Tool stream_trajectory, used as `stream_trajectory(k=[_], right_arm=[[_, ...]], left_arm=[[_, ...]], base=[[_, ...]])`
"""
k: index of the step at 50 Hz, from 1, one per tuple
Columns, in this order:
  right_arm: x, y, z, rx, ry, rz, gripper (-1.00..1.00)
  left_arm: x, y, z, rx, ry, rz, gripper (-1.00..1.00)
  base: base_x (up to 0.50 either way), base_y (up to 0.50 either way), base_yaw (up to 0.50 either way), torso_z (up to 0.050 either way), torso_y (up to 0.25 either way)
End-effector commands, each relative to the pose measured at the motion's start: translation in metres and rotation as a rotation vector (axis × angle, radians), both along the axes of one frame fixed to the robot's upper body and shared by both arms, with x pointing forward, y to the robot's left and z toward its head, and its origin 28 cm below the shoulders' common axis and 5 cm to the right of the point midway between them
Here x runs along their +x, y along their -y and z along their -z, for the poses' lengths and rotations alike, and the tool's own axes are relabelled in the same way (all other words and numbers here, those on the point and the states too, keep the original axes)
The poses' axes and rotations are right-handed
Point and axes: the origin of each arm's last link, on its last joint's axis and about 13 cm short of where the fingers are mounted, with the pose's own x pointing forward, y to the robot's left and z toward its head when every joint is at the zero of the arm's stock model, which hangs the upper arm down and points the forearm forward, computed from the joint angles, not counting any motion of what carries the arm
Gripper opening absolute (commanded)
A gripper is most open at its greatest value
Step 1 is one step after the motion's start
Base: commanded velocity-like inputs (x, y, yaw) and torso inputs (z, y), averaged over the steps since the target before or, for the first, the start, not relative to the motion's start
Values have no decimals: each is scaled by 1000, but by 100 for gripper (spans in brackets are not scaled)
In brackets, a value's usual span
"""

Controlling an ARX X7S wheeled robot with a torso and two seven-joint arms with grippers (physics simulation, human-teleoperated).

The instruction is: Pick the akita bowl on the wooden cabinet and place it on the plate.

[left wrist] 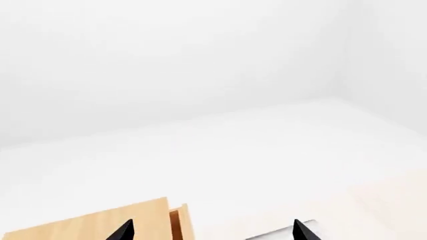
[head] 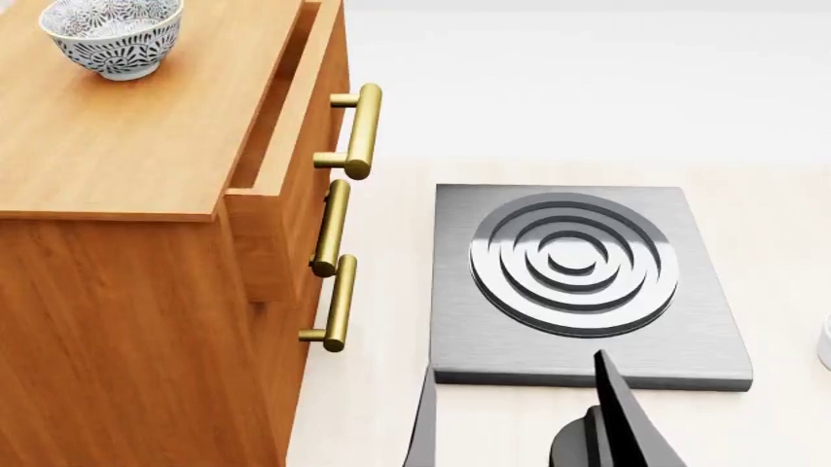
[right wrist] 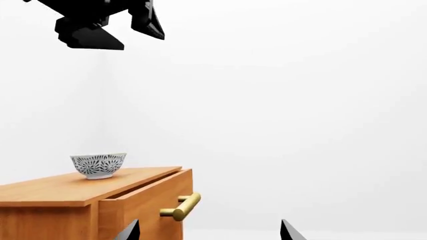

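- Cabinet (head: 117, 136): it stands tall at the left of the head view, its top drawer (head: 288, 146) pulled slightly out. An arm coming in low could strike the drawer front or a brass handle (head: 361, 129) before it gets near the top.
- Stove (head: 585, 282): it sits on the counter just right of the cabinet, in the carry path, so a low carry could clip it.
- Plate: not in view, so the drop spot is unknown; a blind carry could end on the stove.
- Bowl (head: 115, 34): upright near the back of the cabinet top, untouched. Its curved rim could slip from a shallow pinch or get pushed off the far edge.
- Right gripper (right wrist: 208, 231): tips well apart, empty, low and well short of the bowl.
- Left gripper (left wrist: 210, 231): tips also wide apart, holding nothing.
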Motion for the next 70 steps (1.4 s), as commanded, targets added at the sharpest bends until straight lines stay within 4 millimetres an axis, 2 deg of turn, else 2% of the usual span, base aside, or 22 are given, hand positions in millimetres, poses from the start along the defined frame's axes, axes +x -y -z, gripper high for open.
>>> stream_trajectory(k=[1, 14, 18, 25, 27, 35, 43, 46, 47, 52, 70], right_arm=[[0, 1, 0, 8, -1, -3, 100], [1, 0, 1, 7, -8, -8, 100], [1, 0, 1, 8, -8, -9, 100], [2, -1, 2, 6, -12, -15, 100], [2, -1, 2, 5, -12, -16, 100], [2, -2, 3, 5, -15, -22, 100], [2, -2, 3, 2, -13, -23, 100], [2, -3, 4, 2, -16, -25, 100], [2, -3, 4, 0, -16, -26, 100], [1, -4, 4, 0, -16, -30, 100], [2, -4, 6, 0, -22, -35, 100]], left_arm=[[7, -11, -1, -20, -42, -64, 100], [11, -14, 6, -99, -85, -113, 100], [12, -18, 2, -150, -61, -149, 100], [13, -28, 4, -115, -73, -184, 100], [16, -35, 3, -98, -36, -299, 100], [14, -53, 2, -111, -55, -352, 100], [14, -62, 5, -84, -80, -404, 100], [10, -68, 9, -34, -168, -450, 100], [9, -72, 6, 9, -131, -520, 100], [5, -79, 4, 66, -150, -573, 100], [0, -88, -5, 36, -123, -596, 100]], base=[[0, 0, 0, 0, 0], [0, 0, 0, 0, 0], [0, 0, 0, 0, 0], [0, 0, 0, 0, 0], [0, 0, 0, 0, 0], [0, 0, 0, 0, 0], [0, 0, 0, 0, 0], [0, 0, 0, 0, 0], [0, 0, 0, 0, 0], [0, 0, 0, 0, 0], [0, 0, 0, 0, 0]])
